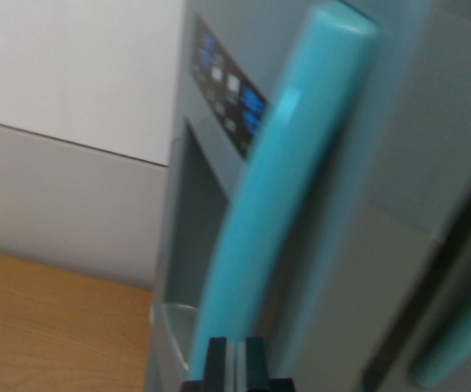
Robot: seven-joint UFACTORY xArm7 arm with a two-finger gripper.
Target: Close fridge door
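Observation:
A grey toy fridge door [382, 188] fills the wrist view's right half, seen very close and slightly blurred. Its long turquoise handle [284, 188] runs from the top centre down to the bottom edge. Left of the handle are a dark control panel [228, 90] with blue and white buttons and a recessed dispenser bay [190, 237]. My gripper [235, 363] shows only as dark fingertips at the bottom edge, pressed together with almost no gap, right at the lower end of the handle. A second turquoise handle [464, 327] is at the lower right, beyond a dark gap.
A wooden tabletop [55, 327] lies at the lower left. Behind it stands a white panelled wall [64, 122] with a dark seam line. The fridge body blocks everything to the wrist view's right.

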